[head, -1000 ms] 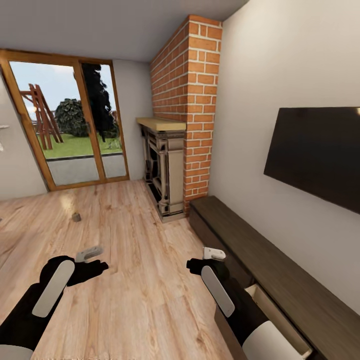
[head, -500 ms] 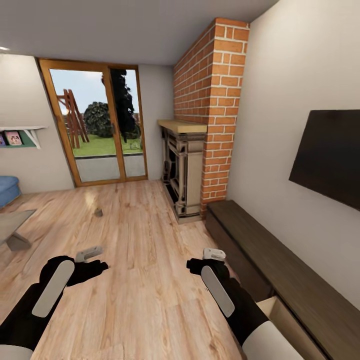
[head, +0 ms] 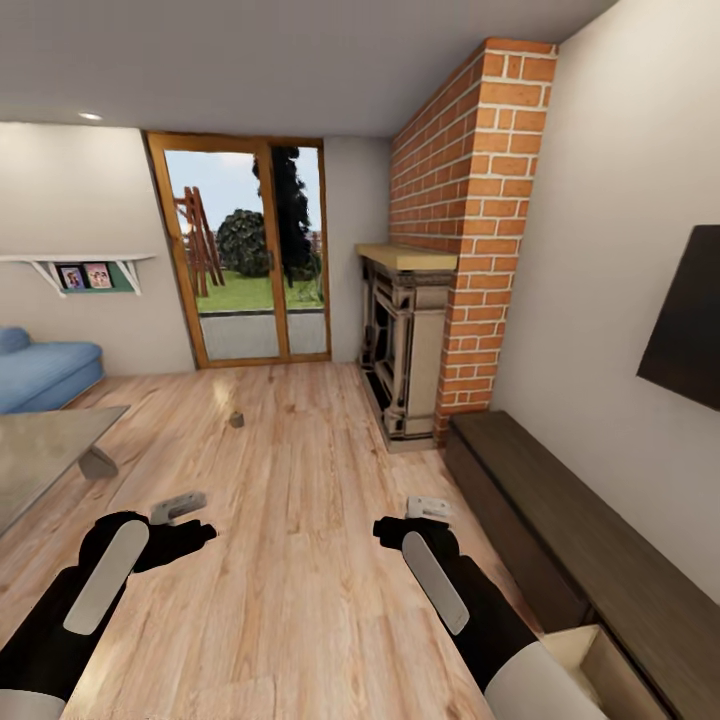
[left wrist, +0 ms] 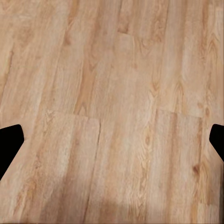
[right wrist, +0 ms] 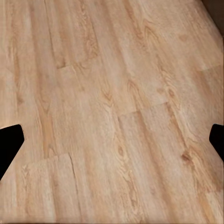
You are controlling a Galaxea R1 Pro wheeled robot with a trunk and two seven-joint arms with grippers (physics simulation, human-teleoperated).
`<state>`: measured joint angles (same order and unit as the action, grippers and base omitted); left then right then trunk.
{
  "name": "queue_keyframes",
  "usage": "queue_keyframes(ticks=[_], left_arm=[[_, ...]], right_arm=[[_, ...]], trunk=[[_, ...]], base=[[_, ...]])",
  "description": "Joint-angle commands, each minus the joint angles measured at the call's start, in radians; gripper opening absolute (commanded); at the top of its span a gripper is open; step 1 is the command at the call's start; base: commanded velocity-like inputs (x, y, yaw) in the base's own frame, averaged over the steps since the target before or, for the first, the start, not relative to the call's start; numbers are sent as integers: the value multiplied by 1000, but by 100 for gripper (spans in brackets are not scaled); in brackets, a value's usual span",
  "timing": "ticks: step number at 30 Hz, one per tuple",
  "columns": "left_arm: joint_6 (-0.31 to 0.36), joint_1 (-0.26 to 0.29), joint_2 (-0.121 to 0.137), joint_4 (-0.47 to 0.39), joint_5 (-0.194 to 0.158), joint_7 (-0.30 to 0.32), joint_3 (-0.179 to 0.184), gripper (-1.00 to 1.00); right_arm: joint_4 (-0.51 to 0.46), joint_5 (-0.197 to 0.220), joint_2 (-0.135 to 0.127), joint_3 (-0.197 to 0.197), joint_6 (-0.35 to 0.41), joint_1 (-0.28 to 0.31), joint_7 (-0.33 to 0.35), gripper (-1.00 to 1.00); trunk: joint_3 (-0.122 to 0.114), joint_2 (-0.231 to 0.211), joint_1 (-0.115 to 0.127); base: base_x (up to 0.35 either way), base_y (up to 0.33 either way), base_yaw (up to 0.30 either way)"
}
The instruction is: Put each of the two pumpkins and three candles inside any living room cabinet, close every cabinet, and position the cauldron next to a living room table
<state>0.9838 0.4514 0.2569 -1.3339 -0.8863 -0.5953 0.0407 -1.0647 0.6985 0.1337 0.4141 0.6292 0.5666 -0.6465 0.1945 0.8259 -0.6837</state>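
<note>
Both arms reach forward over a pale wooden floor (head: 300, 560), and neither carries anything. The left gripper (left wrist: 112, 140) has its fingers spread wide, the two dark tips sitting at opposite edges of the left wrist view with bare planks between them. The right gripper (right wrist: 112, 140) is released in the same way, with nothing between its fingers.

A single candle (head: 237, 419) stands on the floor far ahead, in the open middle of the room, well apart from both grippers (it is small and grey, little more than a stub at this range). The cabinet (head: 580, 520) runs along the right wall, long and dark, and at its near end a drawer (head: 600, 670) stands pulled out, showing a light interior. The table (head: 40, 455) juts in from the left edge, its greyish top catching reflections.

Beyond the cabinet stands a fireplace (head: 405, 340) under a brick chimney (head: 470, 220). A glass door (head: 250, 260) at the far wall looks onto a garden, and a blue sofa (head: 40, 370) sits at the far left.
</note>
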Motion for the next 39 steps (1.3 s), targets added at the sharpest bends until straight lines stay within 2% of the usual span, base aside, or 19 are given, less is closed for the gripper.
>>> queue_keyframes(ticks=[1,10,39], left_arm=[[1,1,1,-1,-10,-11,2,100],[1,1,2,0,-8,-11,3,100],[1,1,3,5,-8,-11,5,100]], right_arm=[[-1,10,0,2,1,1,-10,100],[-2,17,-2,2,1,1,-10,100],[-4,15,-2,1,3,1,-13,100]], trunk=[[1,1,0],[-4,1,0],[-5,1,0]], base=[[0,0,258],[84,49,190],[268,182,3]])
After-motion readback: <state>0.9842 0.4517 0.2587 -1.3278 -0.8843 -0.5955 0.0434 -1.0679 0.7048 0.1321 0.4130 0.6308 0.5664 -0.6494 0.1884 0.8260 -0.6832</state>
